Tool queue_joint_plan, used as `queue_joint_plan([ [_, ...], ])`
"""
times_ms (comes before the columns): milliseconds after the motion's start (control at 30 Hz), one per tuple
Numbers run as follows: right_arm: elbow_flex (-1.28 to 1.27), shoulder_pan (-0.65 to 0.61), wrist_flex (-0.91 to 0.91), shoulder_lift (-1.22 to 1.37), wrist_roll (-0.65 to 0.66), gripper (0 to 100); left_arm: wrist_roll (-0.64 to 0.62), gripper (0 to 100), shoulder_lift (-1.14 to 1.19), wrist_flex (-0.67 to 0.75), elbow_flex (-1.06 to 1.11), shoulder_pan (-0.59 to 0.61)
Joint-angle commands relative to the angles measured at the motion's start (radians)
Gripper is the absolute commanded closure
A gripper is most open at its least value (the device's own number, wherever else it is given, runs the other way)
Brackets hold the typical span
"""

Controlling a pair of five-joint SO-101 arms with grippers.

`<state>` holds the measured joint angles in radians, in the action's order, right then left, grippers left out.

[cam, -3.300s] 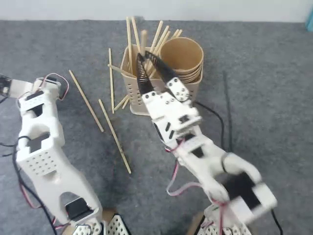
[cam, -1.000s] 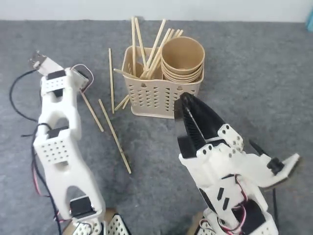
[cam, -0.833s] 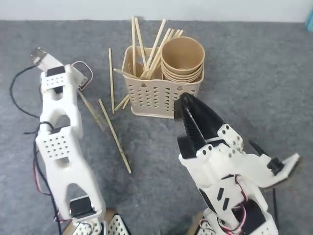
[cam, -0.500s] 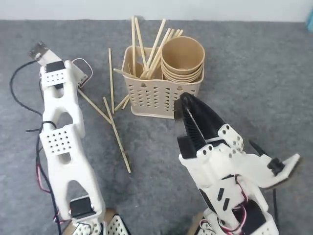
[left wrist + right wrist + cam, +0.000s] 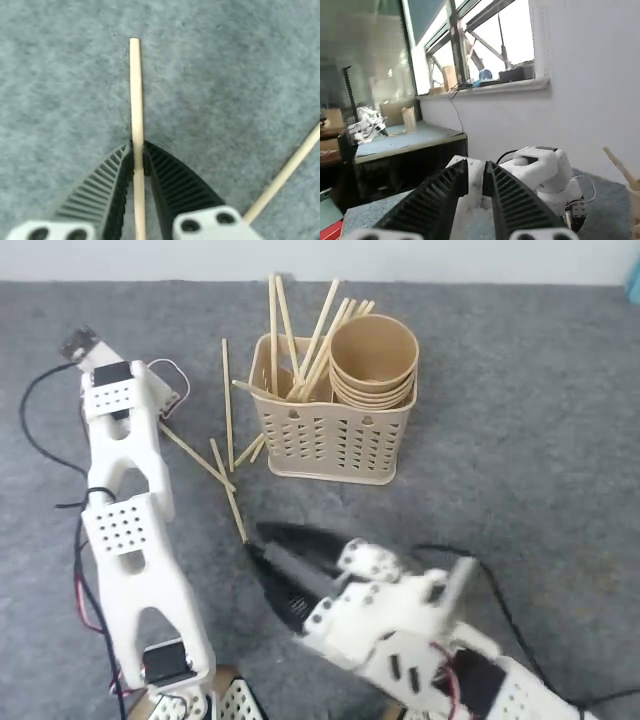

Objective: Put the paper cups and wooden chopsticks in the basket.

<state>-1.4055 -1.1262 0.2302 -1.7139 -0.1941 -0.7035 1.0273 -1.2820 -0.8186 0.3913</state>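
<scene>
The beige basket (image 5: 330, 435) stands at the back centre with stacked paper cups (image 5: 373, 358) and several chopsticks (image 5: 300, 335) in it. My left gripper (image 5: 137, 146) is shut on a chopstick (image 5: 135, 90) just above the grey mat; in the high view that chopstick (image 5: 200, 460) pokes out from under the left arm (image 5: 115, 400) toward the basket. A loose chopstick (image 5: 228, 490) crosses it, and another (image 5: 227, 400) lies left of the basket. My right gripper (image 5: 253, 540) is raised at the front over the loose stick's near end, its fingers almost together on nothing (image 5: 476, 164).
A short chopstick (image 5: 255, 448) leans against the basket's left wall. Grey mat (image 5: 520, 460) lies bare to the right of the basket. Cables (image 5: 40, 410) trail beside the left arm, and another cable (image 5: 500, 600) runs behind the right arm.
The right arm has swung from upright beside the basket across to the left, raised over the front of the mat. The left arm's chopstick has swung round toward the basket.
</scene>
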Motion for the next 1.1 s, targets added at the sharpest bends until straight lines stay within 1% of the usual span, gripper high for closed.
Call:
queue_joint_plan([
  [0,0.028,-0.025,-0.048,0.125,0.028,92.4,0.009,99,-0.032,-0.015,-0.008,0.021],
  [100,0.094,-0.027,-0.051,0.343,0.071,92.4,0.018,99,-0.041,-0.012,0.005,0.023],
  [233,0.195,-0.024,-0.084,0.665,0.071,92.4,0.063,99,-0.092,-0.032,0.035,0.043],
  [333,0.235,0.015,-0.174,0.851,0.071,92.4,0.068,99,-0.166,-0.012,0.085,0.086],
  [433,0.245,0.051,-0.294,0.978,0.071,92.4,0.068,99,-0.245,0.048,0.18,0.118],
  [567,0.247,0.077,-0.364,1.043,0.055,92.4,0.069,99,-0.404,0.169,0.375,0.132],
  [667,0.253,0.081,-0.361,1.044,0.044,92.6,0.129,99,-0.591,0.25,0.536,0.137],
  [733,0.27,0.094,-0.331,1.05,0.041,92.5,0.167,99,-0.746,0.285,0.634,0.15],
  [867,0.339,0.125,-0.205,1.053,0.037,92.4,0.201,99,-1.071,0.391,0.837,0.149],
  [967,0.367,0.13,-0.154,1.055,0.035,92.4,0.209,99,-1.281,0.52,0.989,0.147],
  [1033,0.371,0.127,-0.148,1.061,0.035,92.4,0.207,99,-1.41,0.649,1.104,0.149],
  [1067,0.374,0.127,-0.151,1.073,0.035,92.4,0.207,99,-1.468,0.736,1.167,0.149],
])
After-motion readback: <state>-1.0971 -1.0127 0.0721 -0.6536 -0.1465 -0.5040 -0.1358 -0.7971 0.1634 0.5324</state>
